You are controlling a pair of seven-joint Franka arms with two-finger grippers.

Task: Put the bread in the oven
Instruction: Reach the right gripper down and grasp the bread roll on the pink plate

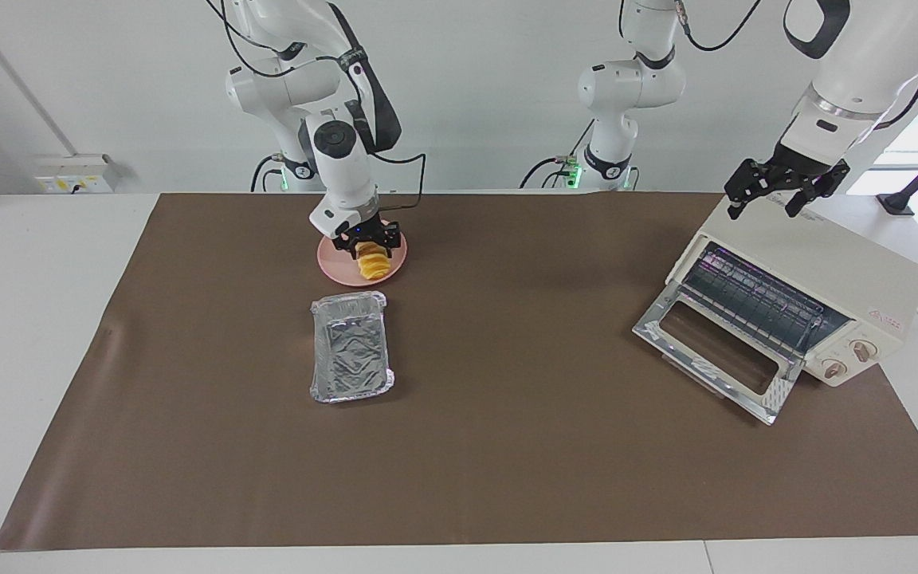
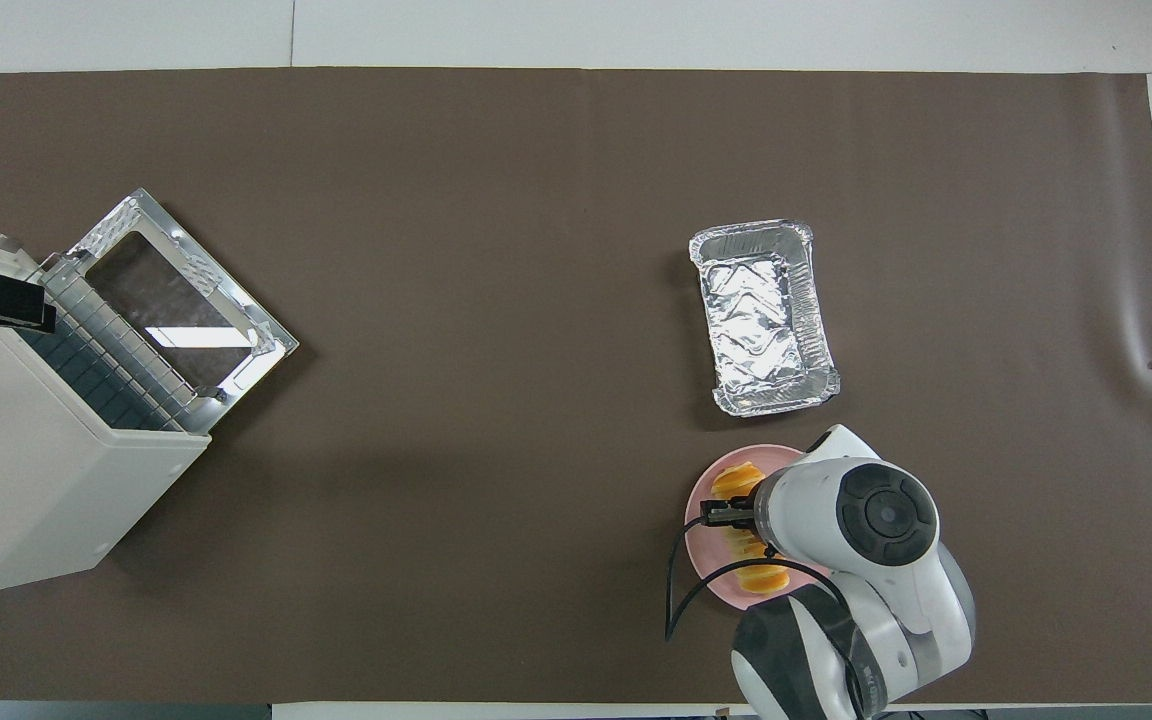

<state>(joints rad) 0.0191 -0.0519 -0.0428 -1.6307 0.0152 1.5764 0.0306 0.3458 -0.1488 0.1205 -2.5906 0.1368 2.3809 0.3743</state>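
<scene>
The yellow-orange ridged bread lies on a pink plate near the robots, toward the right arm's end of the table. My right gripper is down on the plate, over the bread. In the overhead view the right wrist covers the middle of the bread. The cream-white oven stands at the left arm's end, its glass door dropped open and the wire rack showing. My left gripper hangs open and empty over the oven's top.
A crinkled silver foil tray lies just farther from the robots than the plate, empty; it also shows in the overhead view. A brown mat covers the table. The oven sits angled at the mat's edge.
</scene>
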